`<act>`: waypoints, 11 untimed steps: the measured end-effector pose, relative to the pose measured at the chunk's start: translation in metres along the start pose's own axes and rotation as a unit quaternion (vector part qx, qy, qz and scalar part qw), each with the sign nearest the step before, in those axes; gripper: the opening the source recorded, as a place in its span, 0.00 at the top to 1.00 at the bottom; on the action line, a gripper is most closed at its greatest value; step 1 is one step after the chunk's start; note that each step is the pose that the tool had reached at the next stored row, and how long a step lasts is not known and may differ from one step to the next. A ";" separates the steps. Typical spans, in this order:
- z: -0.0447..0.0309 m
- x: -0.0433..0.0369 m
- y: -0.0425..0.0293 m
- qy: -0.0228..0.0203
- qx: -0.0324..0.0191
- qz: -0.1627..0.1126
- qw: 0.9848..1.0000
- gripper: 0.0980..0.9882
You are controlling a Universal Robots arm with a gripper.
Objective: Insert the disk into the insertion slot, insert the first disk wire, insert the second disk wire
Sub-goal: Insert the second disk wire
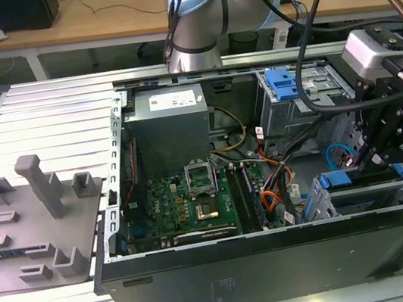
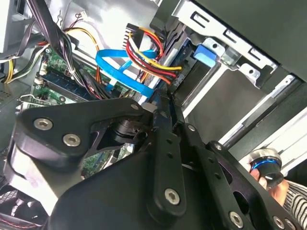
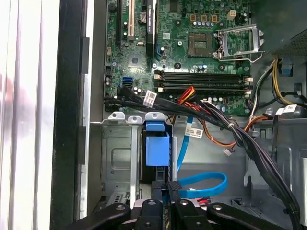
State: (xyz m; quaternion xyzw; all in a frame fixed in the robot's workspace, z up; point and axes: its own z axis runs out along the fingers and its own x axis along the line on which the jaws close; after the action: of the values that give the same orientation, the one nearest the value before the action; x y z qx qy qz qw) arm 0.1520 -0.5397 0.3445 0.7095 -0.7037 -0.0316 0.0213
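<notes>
The disk (image 3: 157, 149), in its bright blue carrier (image 1: 339, 179), sits inside the insertion slot (image 3: 117, 158), a silver sheet-metal cage at the case's corner on the exterior view's right. My gripper (image 3: 166, 190) is just behind the disk, its fingers (image 2: 165, 143) pressed together on the plug end of the second disk wire (image 3: 206, 184). This light-blue flat cable (image 2: 117, 67) curves in a loop beside the cage. The first disk wire (image 2: 151, 60), an orange, red and black bundle, runs down to the disk's rear edge next to my fingertips.
The open case holds a green motherboard (image 1: 186, 199), a grey power supply (image 1: 167, 126) and a taller grey bay with a blue latch (image 1: 283, 84). A thick black cable bundle (image 3: 230, 129) crosses above the cage. A grey fixture plate (image 1: 35, 215) lies outside. A hand (image 2: 278, 187) holds a small device.
</notes>
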 end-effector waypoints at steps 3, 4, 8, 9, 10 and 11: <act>0.0007 0.0000 -0.0015 0.000 0.000 0.000 1.000 0.93; 0.0011 0.0001 -0.0016 0.000 0.000 0.000 1.000 0.93; 0.0046 0.0005 -0.0020 -0.001 0.000 0.000 1.000 0.93; 0.0058 0.0005 -0.0021 -0.002 0.000 0.000 1.000 0.93; 0.0059 0.0006 -0.0021 -0.002 0.000 0.000 1.000 0.93; 0.0059 0.0006 -0.0021 -0.002 0.000 0.000 1.000 0.93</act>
State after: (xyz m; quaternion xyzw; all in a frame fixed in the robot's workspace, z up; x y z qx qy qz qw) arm 0.1536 -0.5402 0.3384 0.7095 -0.7036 -0.0330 0.0200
